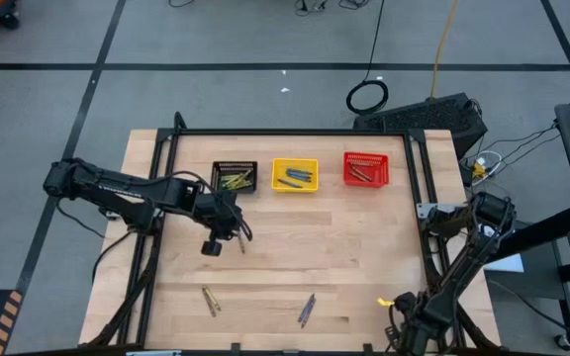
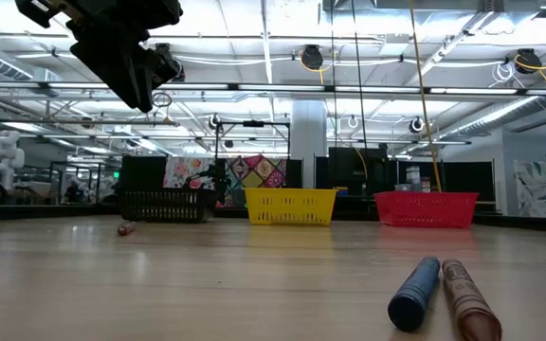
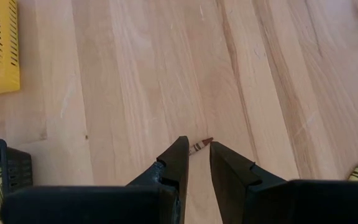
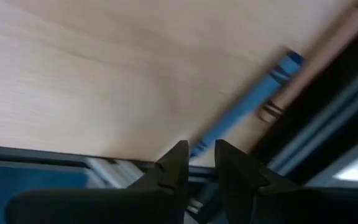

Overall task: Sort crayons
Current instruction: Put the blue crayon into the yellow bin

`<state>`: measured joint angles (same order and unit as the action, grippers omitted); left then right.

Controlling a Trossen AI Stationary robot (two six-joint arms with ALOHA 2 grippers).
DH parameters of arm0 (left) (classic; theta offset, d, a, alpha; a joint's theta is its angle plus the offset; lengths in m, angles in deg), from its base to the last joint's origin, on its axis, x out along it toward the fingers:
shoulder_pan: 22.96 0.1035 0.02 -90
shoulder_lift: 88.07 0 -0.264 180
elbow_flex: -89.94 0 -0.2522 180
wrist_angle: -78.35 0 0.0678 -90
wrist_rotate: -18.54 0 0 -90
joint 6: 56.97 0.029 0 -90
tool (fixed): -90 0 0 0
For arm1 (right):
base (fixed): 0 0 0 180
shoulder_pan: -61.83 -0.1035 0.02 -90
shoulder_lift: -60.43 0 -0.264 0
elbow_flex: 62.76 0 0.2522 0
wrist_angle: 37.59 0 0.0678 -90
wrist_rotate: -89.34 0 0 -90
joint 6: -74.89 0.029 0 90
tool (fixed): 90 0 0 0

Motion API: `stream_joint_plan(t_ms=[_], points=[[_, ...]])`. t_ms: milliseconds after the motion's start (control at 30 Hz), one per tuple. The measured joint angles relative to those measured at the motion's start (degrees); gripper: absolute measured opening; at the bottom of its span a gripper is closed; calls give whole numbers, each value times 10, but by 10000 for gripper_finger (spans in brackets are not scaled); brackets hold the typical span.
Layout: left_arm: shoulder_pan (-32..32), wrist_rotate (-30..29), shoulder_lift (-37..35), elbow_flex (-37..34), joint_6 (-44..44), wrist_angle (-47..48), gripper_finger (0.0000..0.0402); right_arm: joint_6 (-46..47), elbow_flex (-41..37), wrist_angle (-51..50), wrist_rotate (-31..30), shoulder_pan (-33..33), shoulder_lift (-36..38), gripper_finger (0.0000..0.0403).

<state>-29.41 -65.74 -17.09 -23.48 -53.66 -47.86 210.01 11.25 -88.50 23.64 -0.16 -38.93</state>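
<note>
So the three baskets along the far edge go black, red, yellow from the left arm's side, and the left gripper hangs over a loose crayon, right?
Not quite. The high view shows the order as black basket, yellow basket, then red basket. The rest holds: the left gripper hangs above a loose brownish-red crayon on the table.

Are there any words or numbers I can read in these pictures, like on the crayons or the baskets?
None can be read.
Brownish-red crayon beside the blue crayon, low view: dark marks on the wrapper, too blurred to read.
Crayon beyond the left gripper: wrapper print too small to read.
Black basket, yellow basket, red basket: no lettering shows.
</note>
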Motion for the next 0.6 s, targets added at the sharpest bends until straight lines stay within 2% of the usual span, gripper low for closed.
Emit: stream_joint_plan(t_ms=[100, 400, 500, 600], points=[[0, 0, 0, 0, 0, 0, 68, -5, 0, -7, 27, -3, 0, 66], [0, 0, 0, 0, 0, -1, 68, -21, 1, -22, 12, -11, 0, 62], [0, 0, 0, 0, 0, -1, 68, -37, 1, -32, -16, -12, 0, 46], [0, 0, 0, 0, 0, -1, 68, -44, 0, -43, -19, -10, 0, 19]])
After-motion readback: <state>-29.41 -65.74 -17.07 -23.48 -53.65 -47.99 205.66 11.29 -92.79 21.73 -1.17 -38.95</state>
